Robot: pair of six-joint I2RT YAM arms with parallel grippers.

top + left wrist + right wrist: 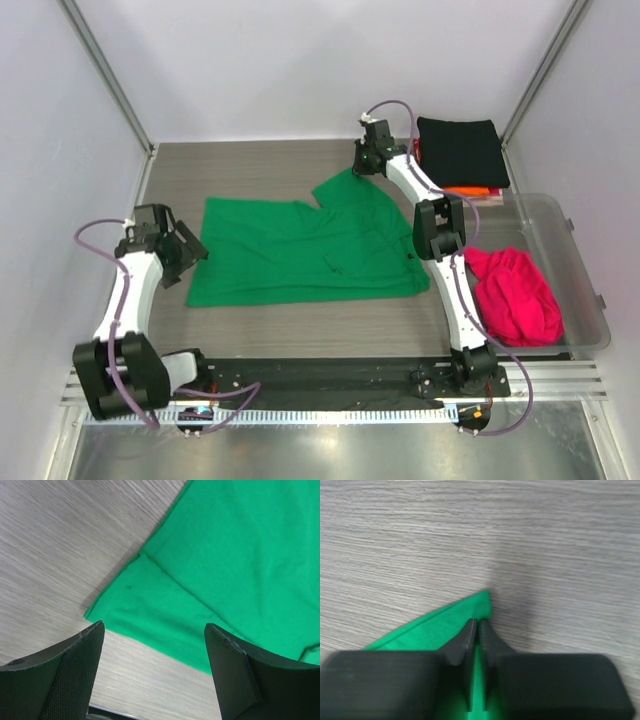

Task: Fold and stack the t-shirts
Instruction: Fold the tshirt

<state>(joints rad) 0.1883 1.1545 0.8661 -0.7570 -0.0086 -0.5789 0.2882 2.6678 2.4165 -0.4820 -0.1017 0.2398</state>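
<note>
Grey wood-grain table [260, 165] carried a green t-shirt [300, 250] spread flat, its far corner pinched in the closed right gripper [477, 624], the left gripper [152, 625] hovering wide open, empty, above its left edge; folding seemingly just starting, next needing a left-side grasp.

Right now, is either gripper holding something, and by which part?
The right gripper pinches the green t-shirt by a pointed hemmed corner. The left gripper is open, holding nothing.
</note>
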